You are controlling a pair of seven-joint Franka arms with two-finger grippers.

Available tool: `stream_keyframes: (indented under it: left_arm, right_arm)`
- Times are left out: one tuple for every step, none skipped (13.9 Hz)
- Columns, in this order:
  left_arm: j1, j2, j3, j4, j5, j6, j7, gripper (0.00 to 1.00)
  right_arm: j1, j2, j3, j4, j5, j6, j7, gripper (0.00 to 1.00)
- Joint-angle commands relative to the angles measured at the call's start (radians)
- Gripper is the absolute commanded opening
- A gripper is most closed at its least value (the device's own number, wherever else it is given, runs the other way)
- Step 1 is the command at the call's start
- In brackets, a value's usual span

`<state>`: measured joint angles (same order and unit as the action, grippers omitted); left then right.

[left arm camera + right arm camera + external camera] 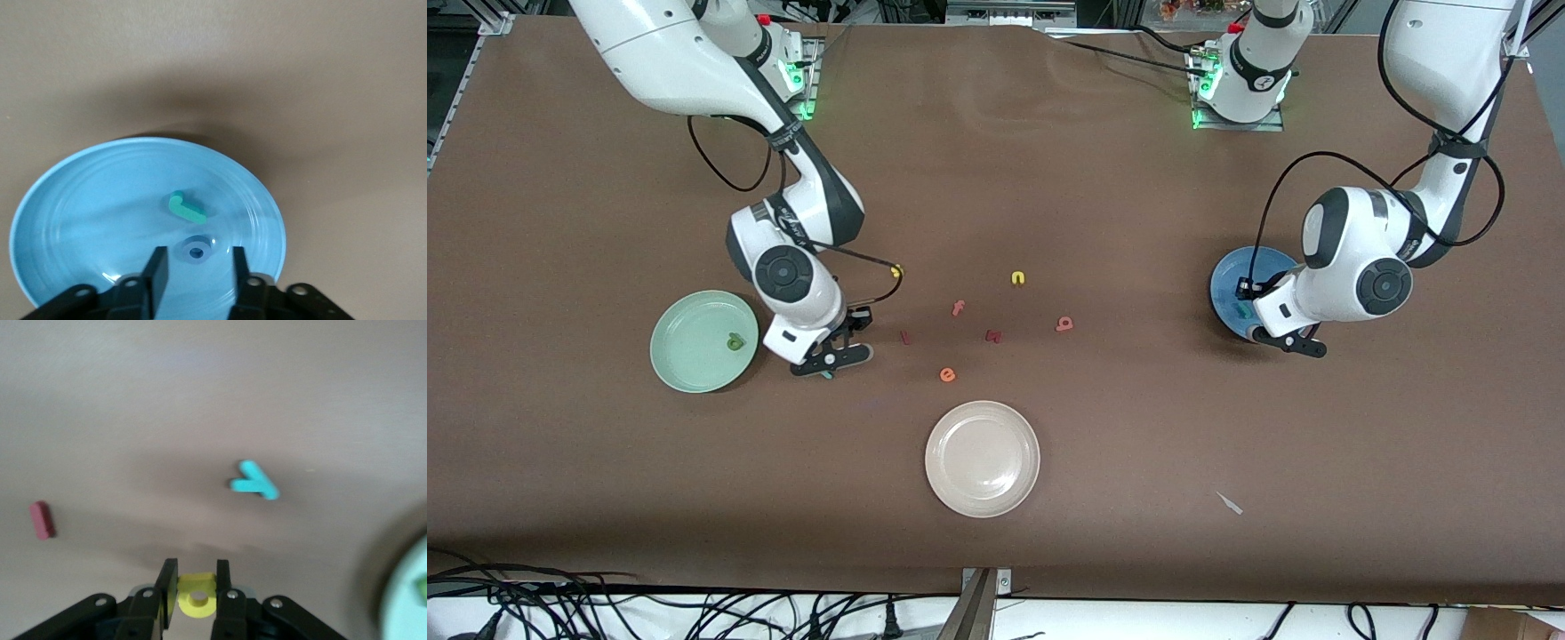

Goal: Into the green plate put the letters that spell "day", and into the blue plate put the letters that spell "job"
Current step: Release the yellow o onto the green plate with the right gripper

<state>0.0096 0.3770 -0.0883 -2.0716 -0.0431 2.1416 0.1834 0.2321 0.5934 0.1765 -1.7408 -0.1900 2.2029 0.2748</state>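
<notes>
The pale green plate (694, 369) holds the olive "d" (735, 341). Beside it, over the table, my right gripper (831, 356) (196, 570) is shut on the yellow "a" (197, 600). The teal "y" (255, 483) (827, 375) lies flat on the table just under that gripper. My left gripper (1288, 342) (199, 257) hangs open over the blue plate (1232, 271) (80, 200). In this plate lie the teal "j" (187, 208) and the blue "o" (196, 251), the "o" loose between the fingers. The salmon "b" (1064, 324) lies mid-table.
Loose letters lie mid-table: a yellow "n" (1018, 278), a yellow "s" (896, 271), a pink "f" (958, 308), an orange "e" (947, 375) and two dark red pieces (905, 337) (993, 336). A cream-white plate (983, 498) sits nearer the front camera.
</notes>
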Motion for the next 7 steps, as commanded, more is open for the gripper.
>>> stream_keyframes:
  left_arm:
    - [-0.019,-0.053,-0.017,0.001,0.011,0.000,-0.011,1.00]
    - [-0.028,-0.053,-0.045,0.016,0.009,0.000,-0.050,1.00]
    - [-0.046,-0.053,-0.072,0.033,0.009,0.000,-0.108,1.00]
    - [-0.066,-0.050,-0.092,0.060,0.009,0.000,-0.158,1.00]
    - [-0.091,-0.040,-0.109,0.096,0.008,0.000,-0.197,1.00]
    - [-0.124,-0.024,-0.114,0.126,0.011,0.000,-0.237,1.00]
    - [-0.154,-0.006,-0.116,0.155,0.017,0.000,-0.246,1.00]
  right_arm:
    - [-0.080,0.011,0.011,0.087,0.029,-0.116,-0.040,0.20]
    - [-0.115,0.011,0.011,0.104,0.029,-0.146,-0.072,0.20]
    - [-0.146,0.011,0.009,0.115,0.029,-0.166,-0.104,0.20]
    - [-0.177,0.012,0.008,0.119,0.027,-0.173,-0.152,0.20]
    - [-0.209,0.012,0.008,0.121,0.027,-0.175,-0.193,0.20]
    - [-0.233,0.016,0.006,0.121,0.027,-0.175,-0.219,0.20]
    - [-0.249,0.020,0.004,0.118,0.015,-0.180,-0.238,0.21]
